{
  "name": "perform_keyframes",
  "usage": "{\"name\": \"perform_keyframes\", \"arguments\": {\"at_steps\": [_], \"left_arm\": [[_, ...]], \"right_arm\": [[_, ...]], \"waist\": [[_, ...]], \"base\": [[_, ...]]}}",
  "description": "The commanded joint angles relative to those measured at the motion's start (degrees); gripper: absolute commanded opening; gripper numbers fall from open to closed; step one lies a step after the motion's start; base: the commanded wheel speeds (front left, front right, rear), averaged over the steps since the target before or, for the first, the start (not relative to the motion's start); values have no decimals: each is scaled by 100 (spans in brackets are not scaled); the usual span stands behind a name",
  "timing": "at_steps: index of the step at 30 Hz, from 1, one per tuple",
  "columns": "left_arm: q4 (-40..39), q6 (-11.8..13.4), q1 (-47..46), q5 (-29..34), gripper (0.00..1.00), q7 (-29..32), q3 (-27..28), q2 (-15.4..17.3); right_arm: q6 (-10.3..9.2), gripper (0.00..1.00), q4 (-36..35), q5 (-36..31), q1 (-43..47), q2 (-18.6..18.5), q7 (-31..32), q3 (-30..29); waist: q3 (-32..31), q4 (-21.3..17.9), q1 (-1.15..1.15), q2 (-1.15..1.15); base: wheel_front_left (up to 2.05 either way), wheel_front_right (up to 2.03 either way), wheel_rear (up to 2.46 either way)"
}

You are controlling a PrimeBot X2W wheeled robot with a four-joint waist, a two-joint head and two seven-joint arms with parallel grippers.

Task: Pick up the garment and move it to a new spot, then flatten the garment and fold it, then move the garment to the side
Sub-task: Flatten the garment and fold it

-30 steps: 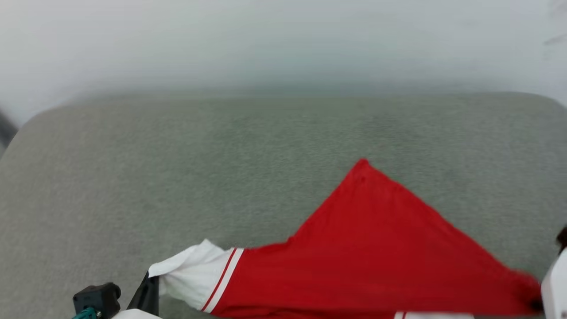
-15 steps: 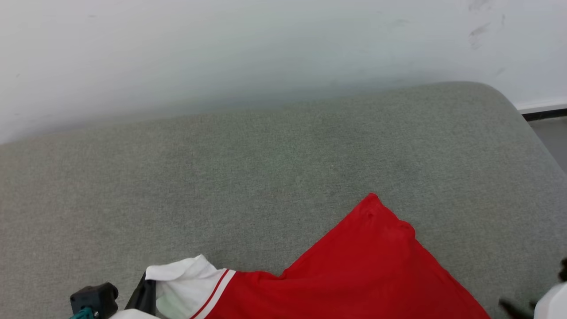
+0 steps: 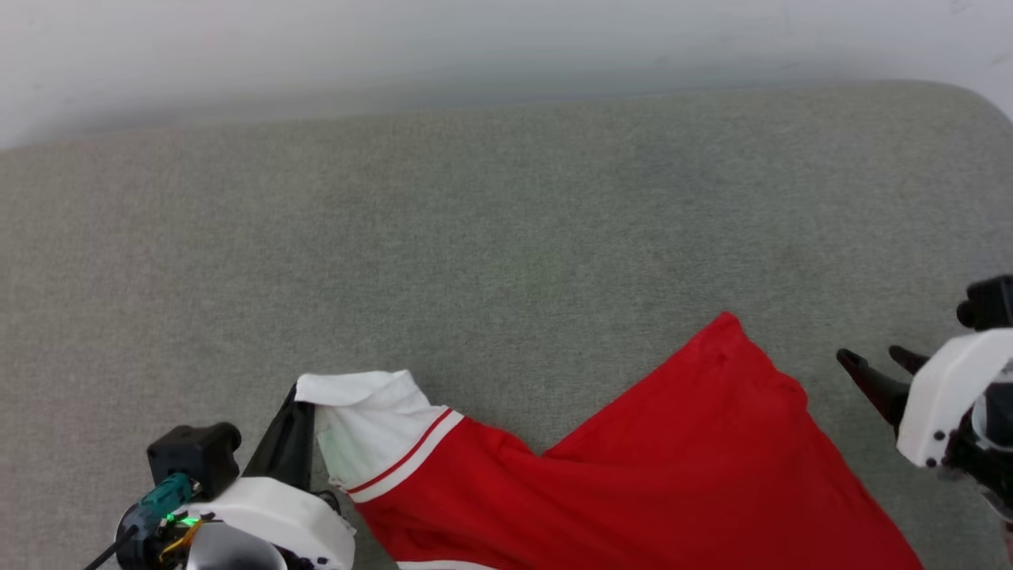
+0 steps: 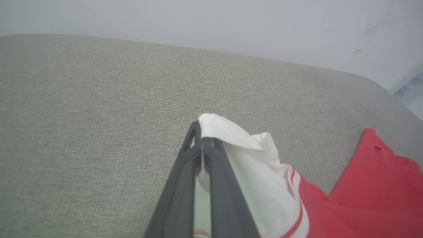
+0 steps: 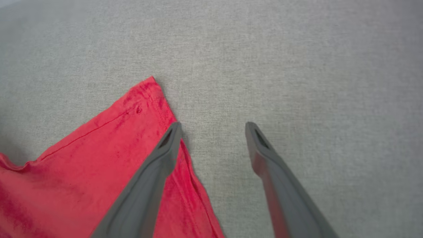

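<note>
The left claw (image 4: 200, 132) pinched the garment's (image 3: 673, 475) white sleeve (image 4: 244, 158), seemingly anchoring it for flattening; the right claw (image 5: 213, 127) gaped empty beside its red corner (image 5: 148, 89).

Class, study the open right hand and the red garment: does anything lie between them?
Nothing visible does. The right hand hangs open at the red corner of the garment, with bare grey upholstery between its fingers.
</note>
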Motion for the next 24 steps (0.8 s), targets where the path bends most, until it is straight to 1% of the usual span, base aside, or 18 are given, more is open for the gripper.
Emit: {"name": "perform_keyframes", "arguments": {"at_steps": [1,4,7,9,12,16,17,18,19,22,24], "left_arm": [[-46,-24,-119,60,0,-11,-11,-19],[-90,-73,-310,112,0,-30,-74,-64],[-98,-111,-456,156,0,-47,-147,-130],[-59,-138,-546,169,0,-62,-171,-180],[-16,-149,-564,154,0,-119,-205,-261],[15,-163,-574,140,0,-172,-226,-309],[24,-168,-573,137,0,-186,-231,-319],[38,-171,-575,131,0,-198,-236,-327],[53,-173,-579,124,0,-203,-244,-336],[90,-181,-595,112,0,-214,-251,-349],[132,-179,-581,106,0,-207,-256,-356]], "right_arm": [[-4,100,36,36,-231,-40,158,98],[-4,100,199,62,-654,-86,702,330],[-4,100,443,50,-1016,-71,1106,507],[-4,100,631,-18,-1223,-37,1264,585],[-3,100,1007,-70,-1371,30,1560,736],[-2,100,1469,-64,-1271,182,2024,1010],[-1,68,1594,-21,-1219,249,2184,1042],[0,29,1650,-16,-1171,282,2267,1098],[6,0,1661,-27,-1173,295,2269,1124],[5,0,1689,-9,-1211,297,2307,1140],[4,0,1623,-54,-1288,234,2211,1134]], "waist": [[285,269,-1,0],[501,461,-1,0],[669,650,-1,0],[757,773,-1,0],[841,878,-1,0],[913,977,-1,0],[915,988,-1,0],[915,996,-1,0],[915,999,-1,0],[886,990,-1,0],[816,964,-1,0]], "base": [[0,0,0],[0,0,0],[0,0,0],[0,0,0],[0,0,0],[0,0,0],[0,0,0],[0,0,0],[0,0,0],[0,0,0],[0,0,0]]}}
